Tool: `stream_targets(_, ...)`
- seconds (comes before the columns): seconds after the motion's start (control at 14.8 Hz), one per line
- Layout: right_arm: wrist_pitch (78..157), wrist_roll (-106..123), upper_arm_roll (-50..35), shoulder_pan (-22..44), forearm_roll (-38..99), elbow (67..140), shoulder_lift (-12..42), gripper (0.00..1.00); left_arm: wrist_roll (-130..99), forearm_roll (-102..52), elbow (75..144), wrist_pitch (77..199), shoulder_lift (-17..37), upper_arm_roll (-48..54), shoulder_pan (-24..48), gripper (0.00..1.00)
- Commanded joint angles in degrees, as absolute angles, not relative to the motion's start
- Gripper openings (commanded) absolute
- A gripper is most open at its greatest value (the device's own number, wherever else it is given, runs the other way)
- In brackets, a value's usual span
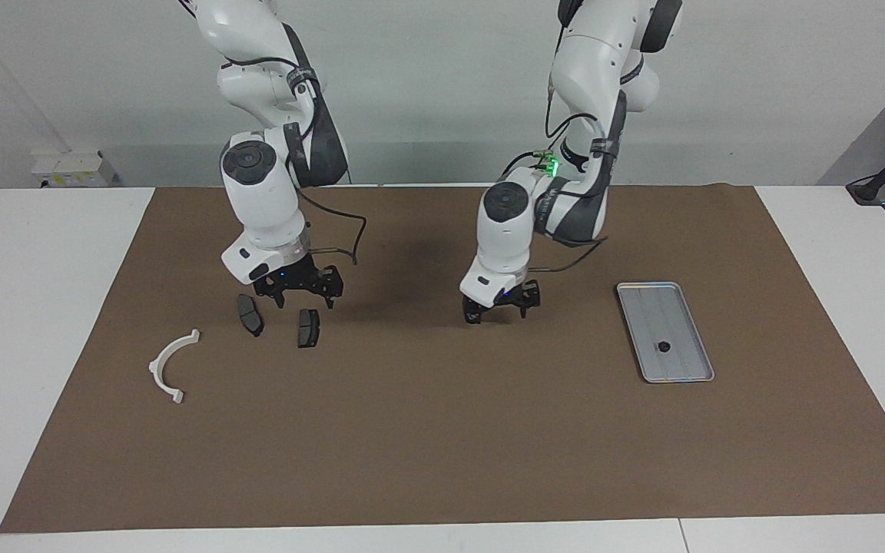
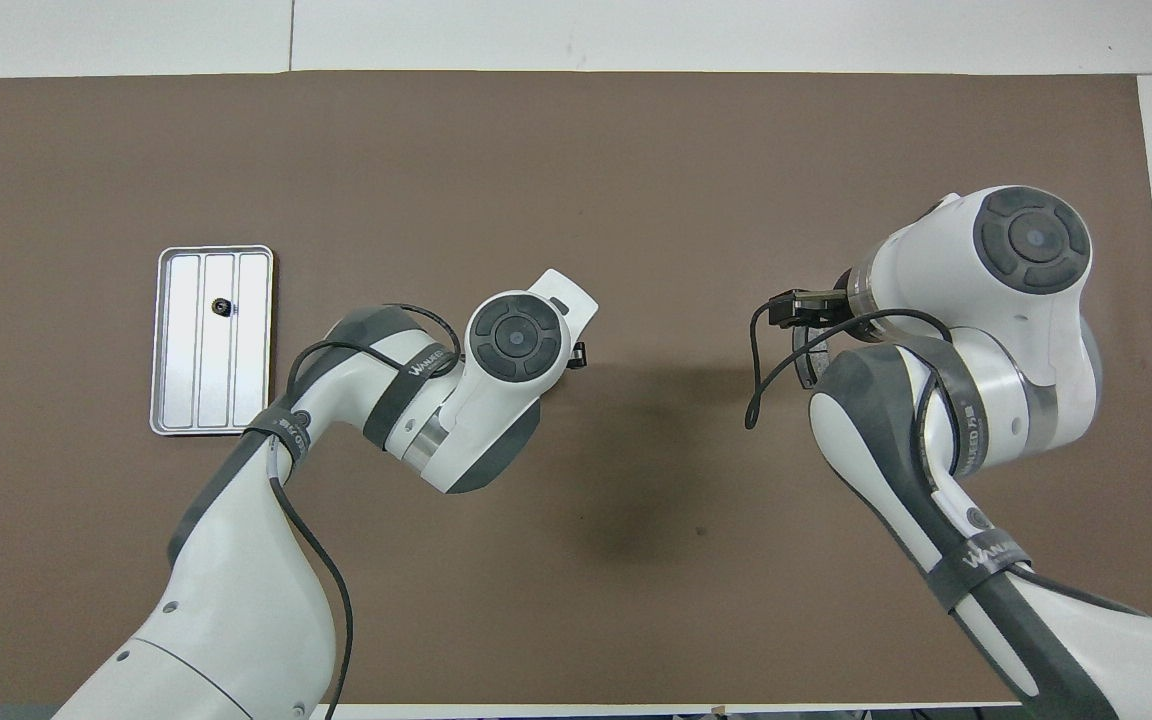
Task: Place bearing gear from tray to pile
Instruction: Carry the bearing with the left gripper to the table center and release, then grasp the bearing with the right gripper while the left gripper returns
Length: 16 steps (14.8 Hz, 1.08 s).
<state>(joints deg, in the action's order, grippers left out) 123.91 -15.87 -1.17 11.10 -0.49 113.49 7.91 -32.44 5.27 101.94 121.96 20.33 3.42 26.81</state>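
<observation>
The silver-grey tray (image 1: 677, 367) (image 2: 176, 400) lies on the brown mat toward the left arm's end. The small black bearing gear (image 1: 664, 346) (image 2: 221, 307) sits in it. The pile lies toward the right arm's end: a white half-ring bracket (image 1: 174, 365) and two dark grey pads (image 1: 250, 315) (image 1: 308, 328). In the overhead view the right arm hides the pile. My left gripper (image 1: 498, 313) is open and empty, low over the middle of the mat, apart from the tray. My right gripper (image 1: 306, 301) is open and empty, well above the two pads.
The brown mat (image 1: 442, 430) covers most of the white table (image 1: 35, 322). A white socket box (image 1: 74, 167) stands at the table's edge nearest the robots, at the right arm's end. A black stand (image 1: 884, 180) shows at the left arm's end.
</observation>
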Motion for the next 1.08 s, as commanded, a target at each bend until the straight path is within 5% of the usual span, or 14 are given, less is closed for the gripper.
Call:
stream_targets(0.0, 124.5, -16.9, -1.1, 11.3, 1.1, 113.6, 7.6, 1.00, -18.6, 0.9, 99.7, 112.4, 12.0, 3.4, 17.1, 1.00)
stream_targets(0.2, 125.2, -29.3, -1.1, 17.1, 1.1, 112.4, 9.0, 1.00, -4.8, 0.1, 93.2, 105.8, 12.7, 3.5, 6.0, 1.00)
stream_targets(0.41, 126.2, -34.8, -1.1, 21.4, 1.0, 110.8, 11.4, 1.00, 3.0, -0.5, 97.6, 113.8, 12.2, 3.4, -1.0, 1.00)
stream_targets(0.81, 124.2, -48.6, -1.1, 29.3, 0.1, 102.5, 17.7, 1.00, 3.2, -0.4, 105.5, 128.0, 15.0, 3.4, -1.3, 1.00)
stream_targets(1.02, 118.8, -56.7, -0.9, 33.7, -2.8, 90.8, 26.9, 1.00, 4.6, -0.4, 105.4, 129.5, 16.6, 3.4, -2.8, 1.00)
